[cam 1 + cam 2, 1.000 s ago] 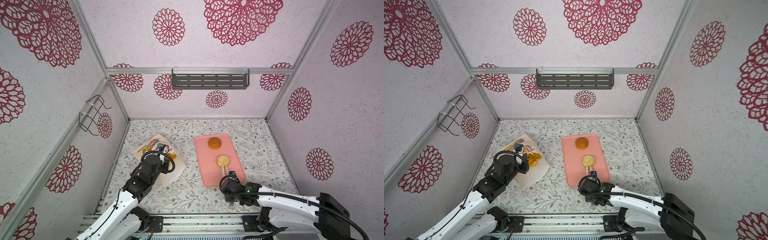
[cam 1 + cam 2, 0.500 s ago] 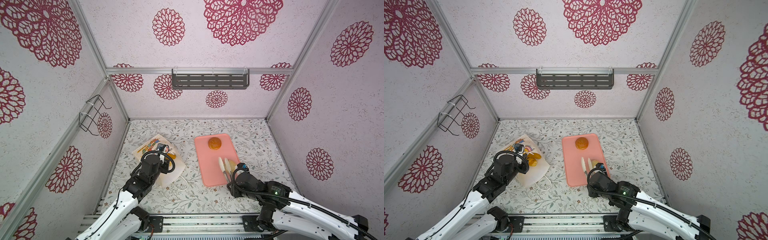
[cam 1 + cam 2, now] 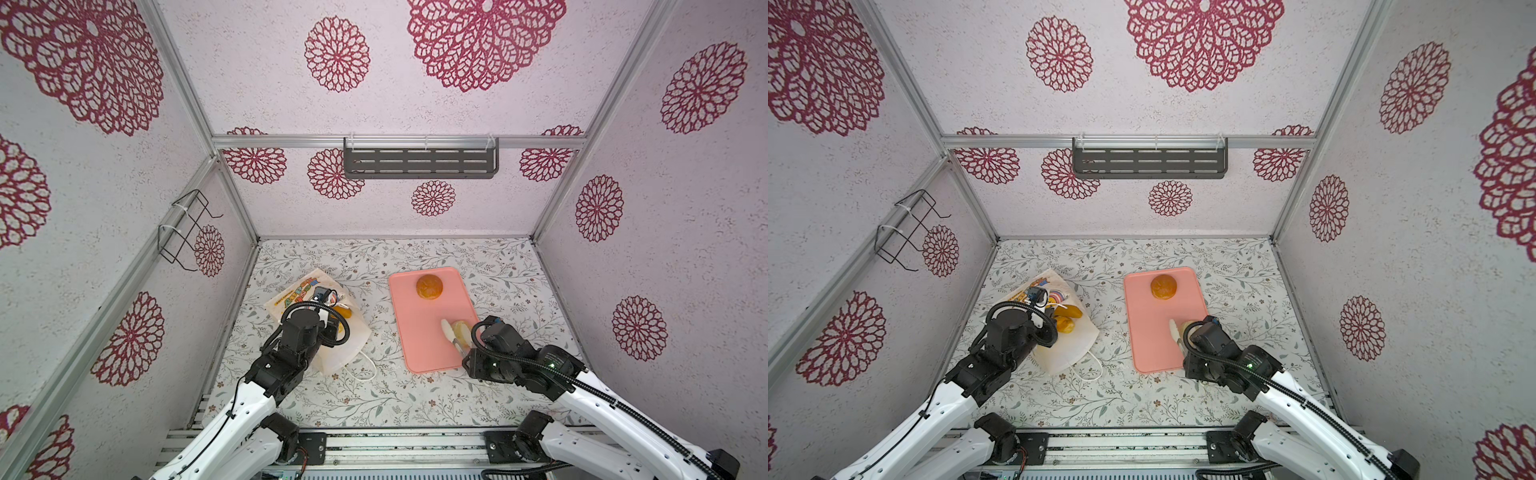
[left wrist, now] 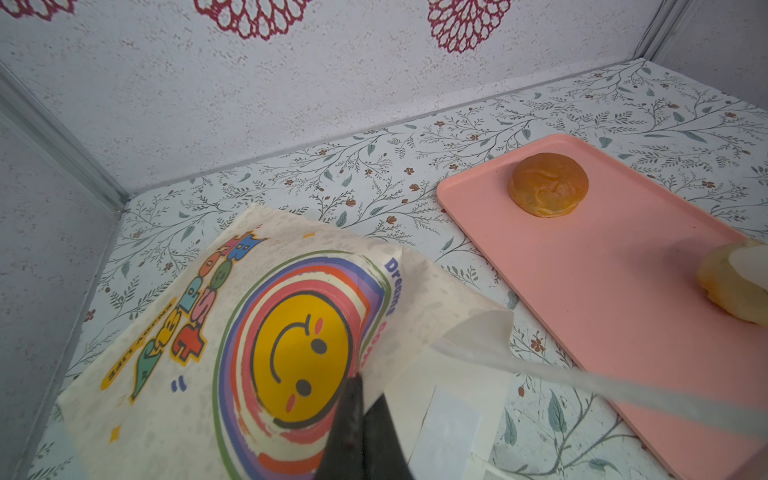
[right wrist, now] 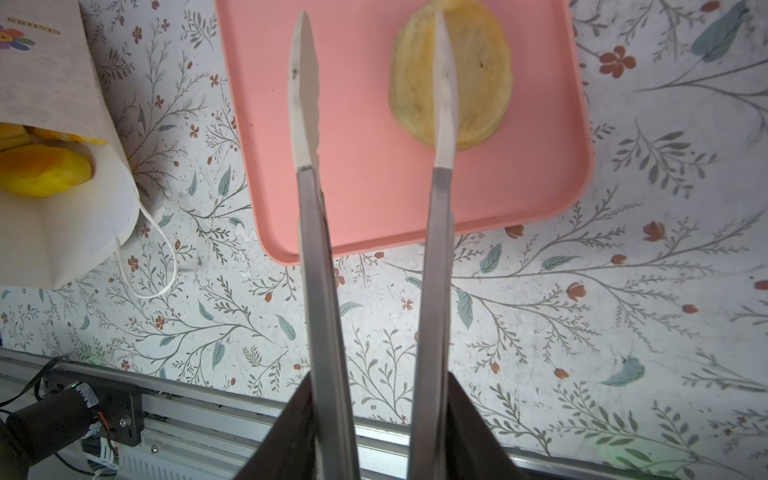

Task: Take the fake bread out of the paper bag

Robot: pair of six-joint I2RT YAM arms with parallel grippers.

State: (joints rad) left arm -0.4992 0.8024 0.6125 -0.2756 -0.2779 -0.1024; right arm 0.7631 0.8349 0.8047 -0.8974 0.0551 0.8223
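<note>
Left end effector (image 4: 359,411): clenched on a fold of the paper bag (image 4: 249,332), which lies on its side on the desk (image 3: 374,395), right under this end effector.
Right end effector (image 5: 374,83): part open. It carries long tongs whose arms stand apart with nothing pinched between them.
Tray (image 3: 419,345): pink, directly below the tongs' tips and well apart from the left end effector.
Pale bun (image 5: 478,62): lies free on the tray beneath one tong tip and outside the gap. Whether the tip touches it cannot be told.
Brown bun (image 3: 429,286): on the tray beyond the tong tips, clear of both end effectors.
Bread left in the bag: yellow pieces (image 3: 1068,318) show in the open mouth, just beside the left end effector. A yellow roll (image 5: 41,170) is plain in the right wrist view.
Done: two pieces are out and on the tray.
Left: at least two or three pieces are visible in the bag, and deeper ones may be hidden, so the job looks to be in its early part.
</note>
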